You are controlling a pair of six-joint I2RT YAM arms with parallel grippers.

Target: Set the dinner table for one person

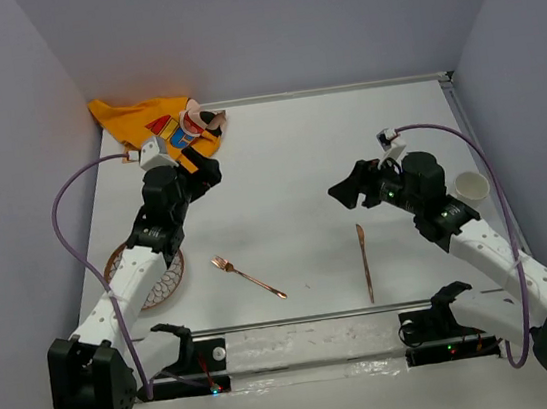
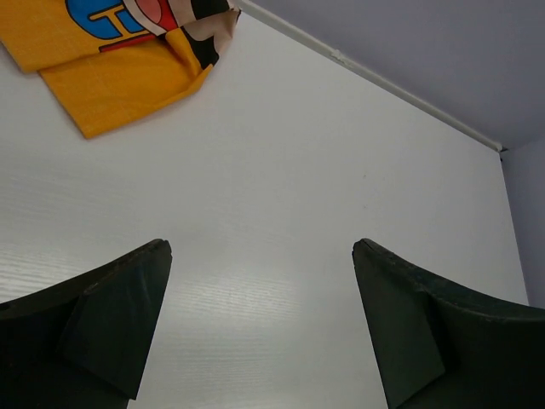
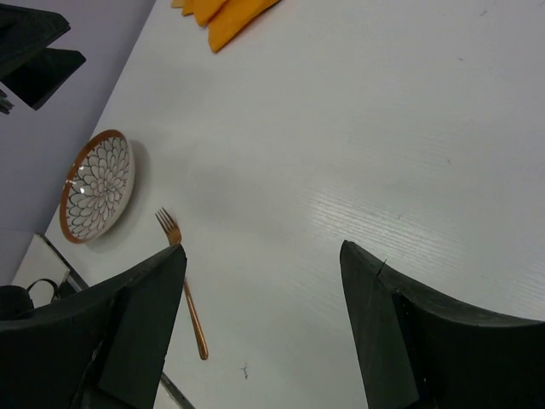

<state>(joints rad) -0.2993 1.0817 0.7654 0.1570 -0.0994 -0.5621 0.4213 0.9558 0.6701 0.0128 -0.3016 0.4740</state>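
Observation:
The white dinner table holds a crumpled orange cartoon placemat at the back left. A floral plate with a brown rim lies at the left, partly under my left arm. A copper fork and a copper knife lie near the front middle. A white cup stands at the right. My left gripper is open and empty, just in front of the placemat. My right gripper is open and empty above the table, behind the knife. In the right wrist view, the plate and fork show.
Pale grey-lilac walls close the table at left, back and right. A rail with two black mounts runs along the near edge. Purple cables loop from both arms.

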